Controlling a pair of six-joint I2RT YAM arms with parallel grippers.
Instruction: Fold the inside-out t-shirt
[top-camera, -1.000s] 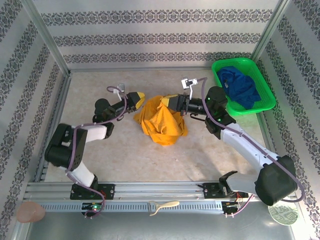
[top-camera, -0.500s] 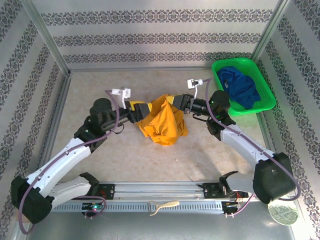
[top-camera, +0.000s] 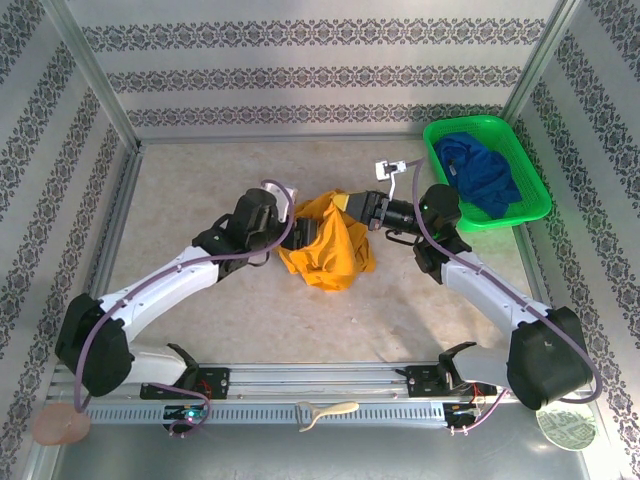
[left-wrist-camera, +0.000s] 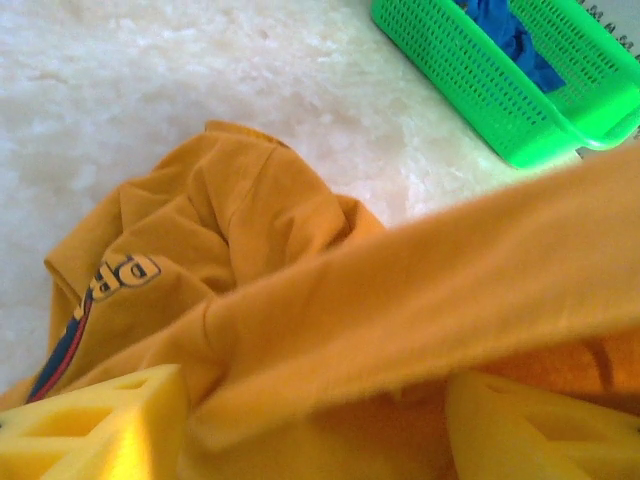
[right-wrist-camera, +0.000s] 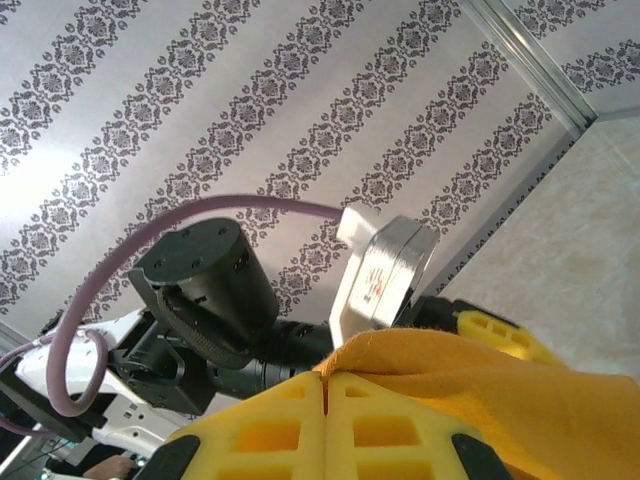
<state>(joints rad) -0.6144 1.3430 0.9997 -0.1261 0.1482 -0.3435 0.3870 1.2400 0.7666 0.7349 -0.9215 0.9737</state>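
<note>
Your right gripper (top-camera: 347, 205) is clamped on the far right edge of the orange-yellow short-sleeved cotton t-shirt (top-camera: 326, 250). In the right wrist view its yellow foam fingers (right-wrist-camera: 270, 430) press together with cloth pinched at them. Your left gripper (top-camera: 301, 235) sits at the shirt's left side. Its pads (left-wrist-camera: 95, 430) stand wide apart, and a stretched band of fabric crosses just above them. The shirt lies bunched mid-table (top-camera: 200, 190), between both arms. A green plastic mesh basket (top-camera: 505, 218) at far right holds a dark blue garment (top-camera: 480, 172).

Patterned striped walls (top-camera: 300, 70) enclose a pale beige tabletop (top-camera: 180, 190).
</note>
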